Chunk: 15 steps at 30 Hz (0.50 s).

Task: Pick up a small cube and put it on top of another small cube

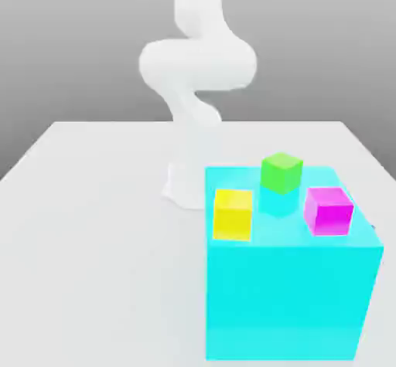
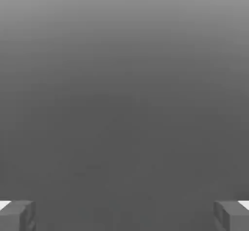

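End effector [image 2: 124, 215] released and empty, fingers wide for a first grab; yellow cube [image 1: 233, 214], green cube [image 1: 281, 172], magenta cube [image 1: 329, 210] sit apart atop cyan block [image 1: 294, 296] on worktop [image 1: 93, 226], none stacked yet

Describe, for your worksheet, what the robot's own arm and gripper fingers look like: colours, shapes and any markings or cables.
The arm is plain white with smooth, rounded, tube-like segments and bulging joints; no cables or markings are visible on it. In the hand view, the gripper has two blocky, square-edged dark grey fingers, each with a small white patch at its outer upper corner.
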Tool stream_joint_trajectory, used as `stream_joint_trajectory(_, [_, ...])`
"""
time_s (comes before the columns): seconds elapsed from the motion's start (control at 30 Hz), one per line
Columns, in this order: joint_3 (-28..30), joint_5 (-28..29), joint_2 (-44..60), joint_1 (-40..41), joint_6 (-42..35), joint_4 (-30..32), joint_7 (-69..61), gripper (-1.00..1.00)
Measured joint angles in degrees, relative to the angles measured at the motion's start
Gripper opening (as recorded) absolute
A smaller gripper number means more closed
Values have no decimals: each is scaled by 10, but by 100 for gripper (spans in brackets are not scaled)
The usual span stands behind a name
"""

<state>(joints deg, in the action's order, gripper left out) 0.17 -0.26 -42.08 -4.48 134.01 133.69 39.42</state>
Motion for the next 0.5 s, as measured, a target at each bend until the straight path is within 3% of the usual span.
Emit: stream_joint_trajectory(0.5, [-14,-24,226,-249,134,115,-392,0])
